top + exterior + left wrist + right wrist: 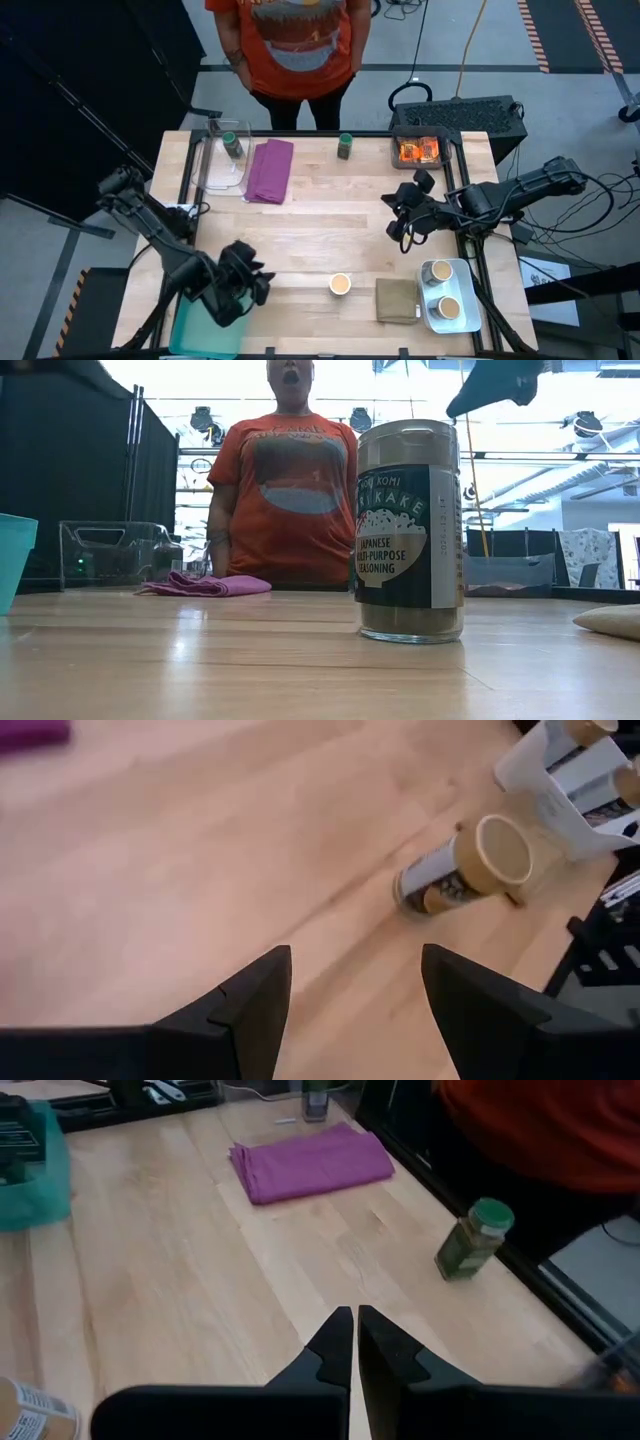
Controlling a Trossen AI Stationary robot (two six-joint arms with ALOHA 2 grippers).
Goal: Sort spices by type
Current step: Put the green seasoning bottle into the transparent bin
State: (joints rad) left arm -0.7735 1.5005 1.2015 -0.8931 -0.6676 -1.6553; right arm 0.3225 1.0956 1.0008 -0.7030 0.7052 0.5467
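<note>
Worktop: in the high view we see a pale wooden surface carrying the spices in scattered groups.
Tan-topped jar: stands alone at lower centre of the high view, long axis upright, apart from the other things.
Left gripper: lower left of the high view, above the teal bin; jaws released and empty, as the left wrist view shows bare wood between the two fingers.
Key relation: the tan-topped jar lies to the right of the left jaws in the high view, at about the same height in the frame; in the left wrist view it sits ahead of the gap, toward upper right. We judge the left arm the nearer of the two.
Right gripper: centre right of the high view, jaws clenched on nothing; the right wrist view shows the tips pressed together over bare wood.
White tray: lower right, holding two more tan-topped jars; the olive-tan cloth lies just beside it.
Green-lidded jar: upper centre, upright, near the far edge; a second one stands in the clear bin at upper left, beside the purple cloth.
Orange packets: in the dark tray at upper right.
Legible writing: in the low view the jar's label reads "JAPANESE MULTI-PURPOSE SEASONING", with a partly cut word ending "RIKAKE" above.
Person: stands beyond the far edge, in an orange shirt.
</note>
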